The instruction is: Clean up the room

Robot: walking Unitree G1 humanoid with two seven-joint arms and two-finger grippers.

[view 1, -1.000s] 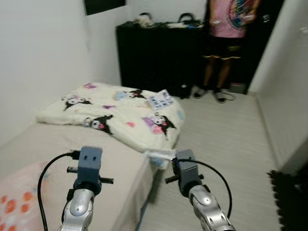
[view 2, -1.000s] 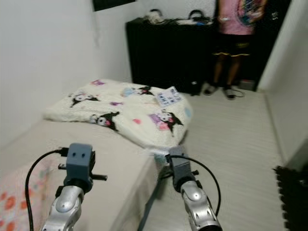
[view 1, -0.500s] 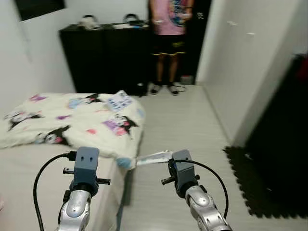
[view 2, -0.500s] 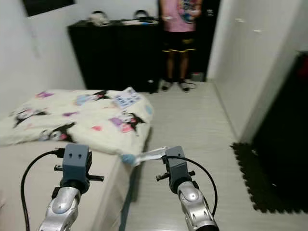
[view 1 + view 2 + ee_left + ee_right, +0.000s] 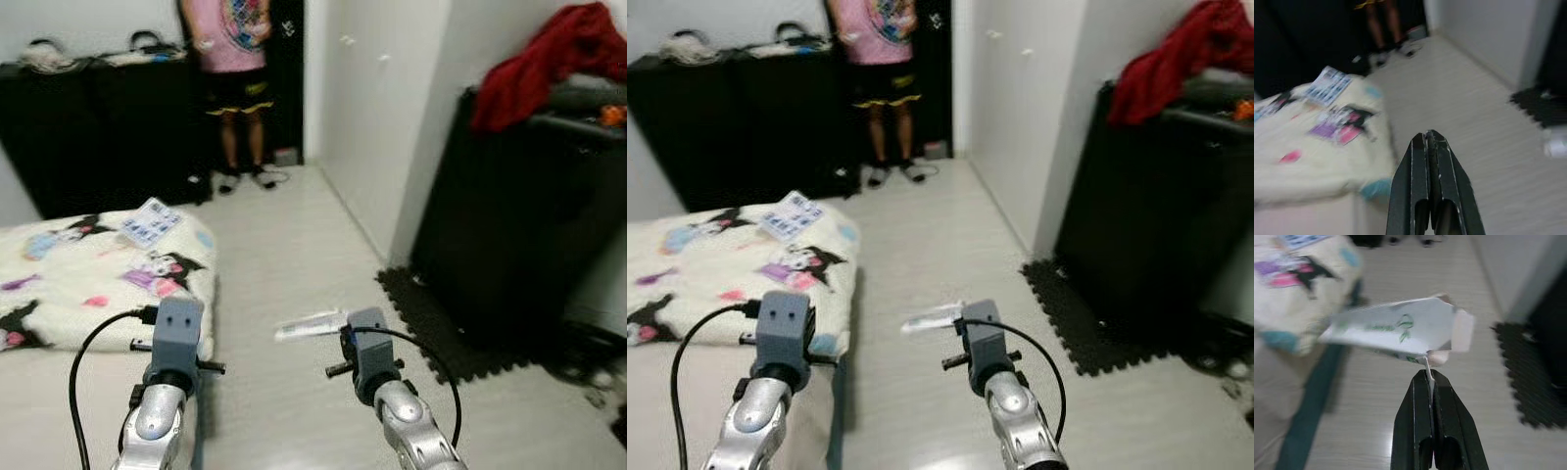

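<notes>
Camera swinging rightward off bed (image 5: pixel 59 294) toward black cabinet (image 5: pixel 509 215), red garment (image 5: pixel 549 49) on top. Right gripper (image 5: pixel 1428 377) clamping white wrapper (image 5: pixel 1396 330) over floor, carrying it. Left gripper (image 5: pixel 1430 139) closed, empty. Disposal pending; booklet (image 5: pixel 149 222) lying on blanket.

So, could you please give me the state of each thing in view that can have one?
Right gripper: shut on the white wrapper.
White wrapper: held in the air above the floor.
Left gripper: jaws shut, holding nothing.
Blanket: spread on the bed.
Red cloth: draped over the black cabinet.
</notes>
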